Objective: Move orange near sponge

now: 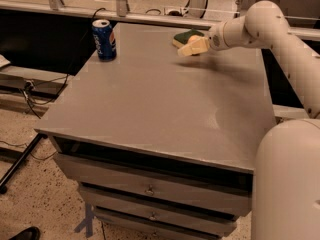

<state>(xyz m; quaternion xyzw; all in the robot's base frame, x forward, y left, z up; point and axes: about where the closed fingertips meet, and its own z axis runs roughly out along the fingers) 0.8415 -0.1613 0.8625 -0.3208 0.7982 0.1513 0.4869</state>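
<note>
At the counter's (150,109) far edge, my gripper (188,48) partly hides the bright, round orange (194,37) beside the dark-green sponge (183,34); grip state: open.

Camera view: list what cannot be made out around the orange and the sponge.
- Orange: mostly hidden behind the gripper at the far edge of the table; whether it touches the sponge cannot be told.
- Sponge: its right part is covered by the orange and the gripper.
</note>
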